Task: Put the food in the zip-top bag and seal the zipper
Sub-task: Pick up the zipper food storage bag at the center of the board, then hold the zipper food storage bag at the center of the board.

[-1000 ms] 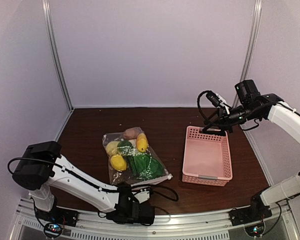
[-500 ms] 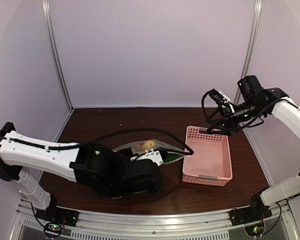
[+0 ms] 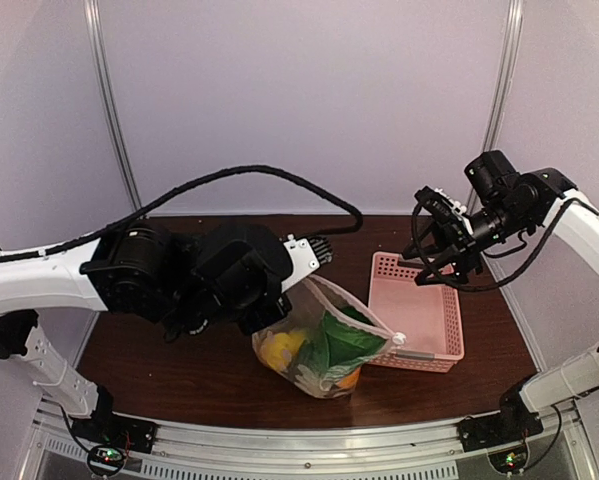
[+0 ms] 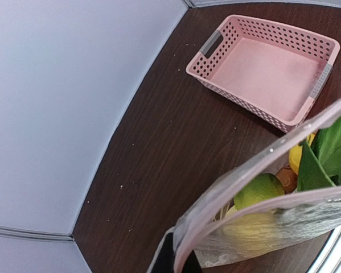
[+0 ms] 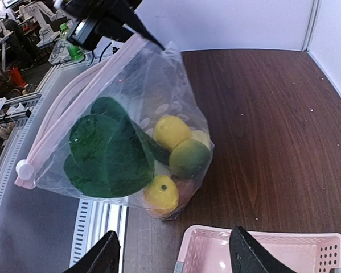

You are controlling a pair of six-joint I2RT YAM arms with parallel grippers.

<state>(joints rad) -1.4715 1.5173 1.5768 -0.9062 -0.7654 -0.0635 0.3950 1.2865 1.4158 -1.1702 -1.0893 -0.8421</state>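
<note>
The worktop (image 3: 169,375) was a dark brown wood-grain board, enclosed by pale walls at the back and sides. A pink perforated basket (image 3: 416,315) sat flat on its right half, near the right wall. Just left of the basket, a zip-top bag (image 3: 324,345) appeared to rest its lower end on the wood near the front edge, its mouth raised. A few pale specks (image 4: 122,186) dotted the surface by the wall.

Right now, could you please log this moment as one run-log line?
left gripper: shut on bag corner | bag: held upright, food inside | zipper: open | right gripper: open, empty, above basket edge
</note>
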